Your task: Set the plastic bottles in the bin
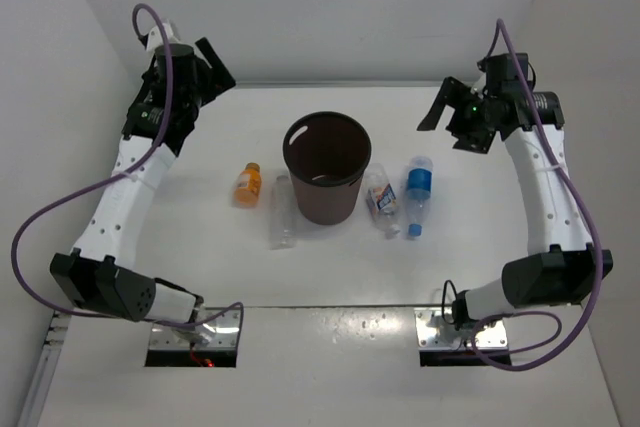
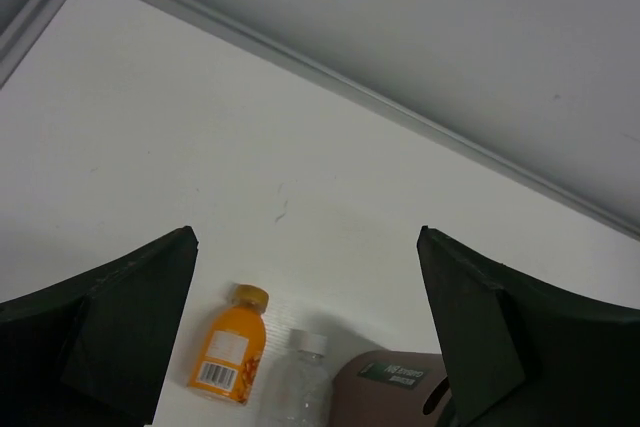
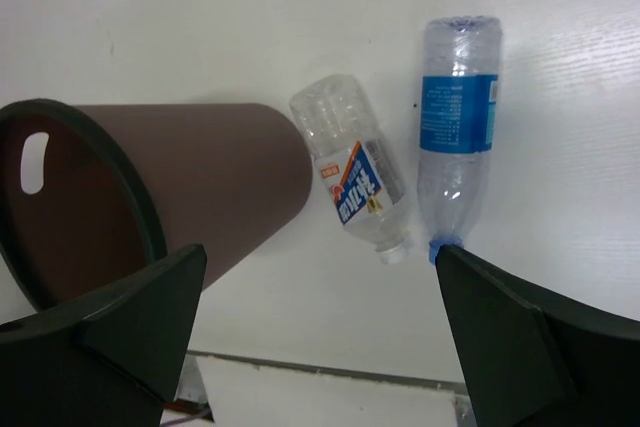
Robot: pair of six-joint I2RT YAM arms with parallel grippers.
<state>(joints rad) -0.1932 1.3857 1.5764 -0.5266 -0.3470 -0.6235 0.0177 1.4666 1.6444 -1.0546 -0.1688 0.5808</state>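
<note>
The dark brown bin (image 1: 327, 181) stands upright mid-table. Left of it lie an orange bottle (image 1: 248, 185) and a slim clear bottle (image 1: 283, 212). Right of it lie a clear bottle with a white label (image 1: 382, 196) and a clear bottle with a blue label (image 1: 419, 195). My left gripper (image 1: 205, 69) hangs open at the far left, well above the table. My right gripper (image 1: 447, 112) hangs open at the far right. In the left wrist view the orange bottle (image 2: 229, 346), slim clear bottle (image 2: 301, 381) and bin (image 2: 392, 391) sit between my fingers (image 2: 120, 332). The right wrist view shows the bin (image 3: 190, 187), white-label bottle (image 3: 357, 173) and blue-label bottle (image 3: 457, 129).
White walls close in the table at the back and both sides. The table's near edge meets a metal strip (image 3: 330, 372). Both arm bases (image 1: 130, 292) stand at the near edge with purple cables looping beside them.
</note>
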